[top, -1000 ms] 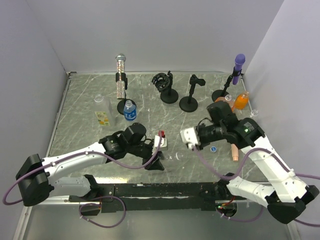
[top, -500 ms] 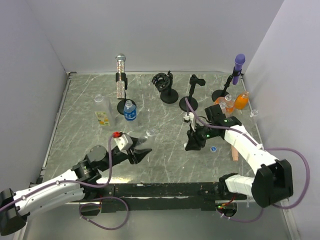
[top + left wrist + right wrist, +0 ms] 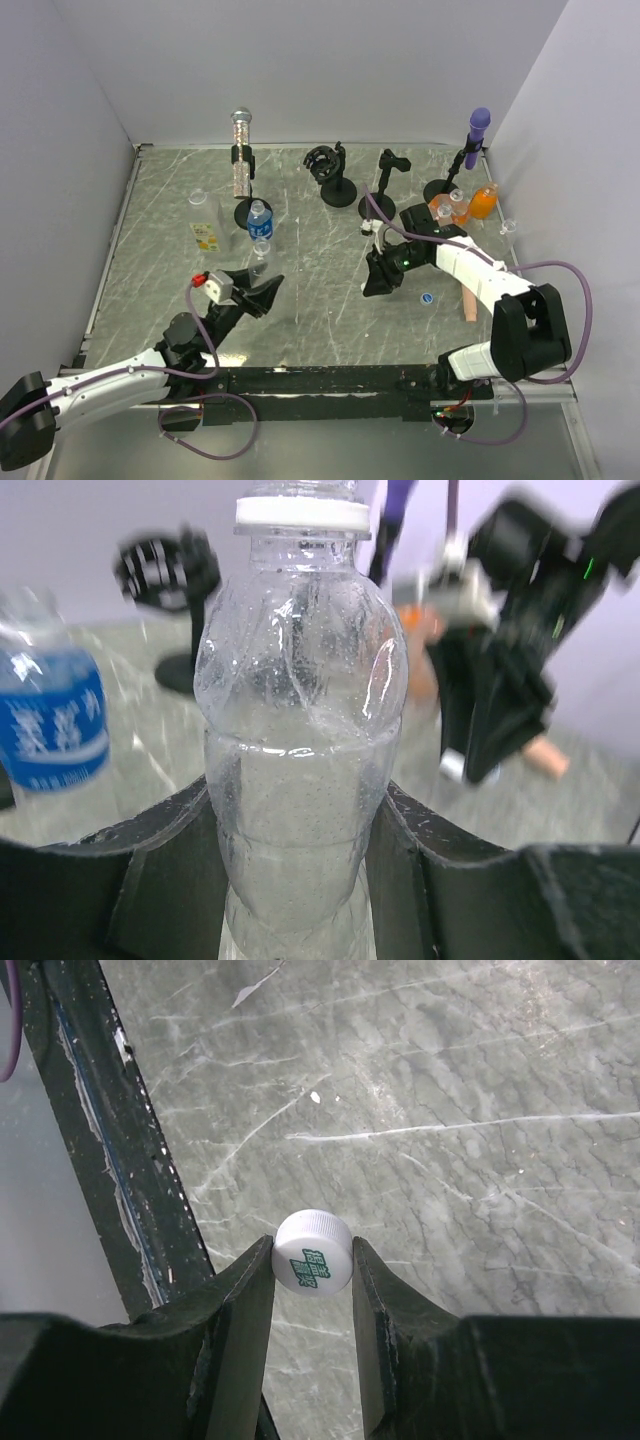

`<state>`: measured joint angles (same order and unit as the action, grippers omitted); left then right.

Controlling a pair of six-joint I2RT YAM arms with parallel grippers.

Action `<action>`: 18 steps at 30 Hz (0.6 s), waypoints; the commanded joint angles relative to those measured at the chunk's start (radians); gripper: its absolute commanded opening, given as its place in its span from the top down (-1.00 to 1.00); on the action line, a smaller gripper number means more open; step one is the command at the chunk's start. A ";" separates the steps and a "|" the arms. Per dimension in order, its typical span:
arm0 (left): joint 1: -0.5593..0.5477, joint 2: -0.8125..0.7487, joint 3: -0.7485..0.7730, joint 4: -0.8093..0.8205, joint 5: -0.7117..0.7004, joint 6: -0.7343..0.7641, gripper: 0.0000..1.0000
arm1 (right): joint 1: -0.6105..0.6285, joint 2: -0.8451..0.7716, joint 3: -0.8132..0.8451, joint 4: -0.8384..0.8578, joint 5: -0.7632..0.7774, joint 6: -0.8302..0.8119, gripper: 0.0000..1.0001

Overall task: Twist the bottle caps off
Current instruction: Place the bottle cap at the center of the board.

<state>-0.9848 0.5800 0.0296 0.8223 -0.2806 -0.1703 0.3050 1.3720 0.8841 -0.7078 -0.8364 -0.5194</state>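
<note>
Two black end effectors share one bottle's parts over the grey marbled counter [image 3: 320, 310]. The left end effector [image 3: 300, 825] has its jaws closed partway around the lower body of a small clear plastic bottle [image 3: 300, 680]. That bottle is upright and looks empty, with a white neck ring showing and its mouth apparently uncapped. It is held left of the counter's middle, toward the near edge, just in front of a blue-labelled clear bottle [image 3: 260, 225]. Whether its base touches the counter cannot be told.

The right end effector [image 3: 312, 1265] has its jaws drawn nearly together, pinching a small white round screw cap with green print [image 3: 312, 1248] across its width. It holds the cap above the counter, right of the middle. A loose blue round cap [image 3: 427, 297] lies nearby toward the right edge, and an orange plastic bottle [image 3: 483, 203] waits near the far right corner.

The clear bottle's thin, creased wall looks soft and likely to buckle under a hard squeeze. A low, gentle hold on the body suits it best. The white cap looks light and stiff. It is small enough to slip, so it is best gripped on its ribbed side.
</note>
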 commanded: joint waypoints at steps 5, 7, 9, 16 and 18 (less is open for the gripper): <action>0.005 0.067 -0.227 0.278 -0.077 -0.015 0.21 | -0.004 0.127 0.091 0.002 -0.004 0.036 0.31; 0.005 0.072 -0.192 0.218 -0.054 -0.017 0.22 | -0.004 0.142 0.101 -0.004 -0.003 0.041 0.30; 0.005 0.076 -0.140 0.122 -0.032 -0.009 0.22 | -0.004 0.154 0.105 -0.005 0.013 0.044 0.29; 0.005 0.129 -0.094 0.109 0.055 0.011 0.22 | -0.004 0.265 0.144 -0.018 0.143 0.055 0.24; 0.005 0.144 -0.086 0.115 0.081 0.006 0.22 | -0.004 0.286 0.150 -0.010 0.189 0.059 0.24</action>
<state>-0.9833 0.7002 0.0299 0.9073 -0.2714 -0.1696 0.3050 1.6203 0.9916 -0.7193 -0.7464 -0.4812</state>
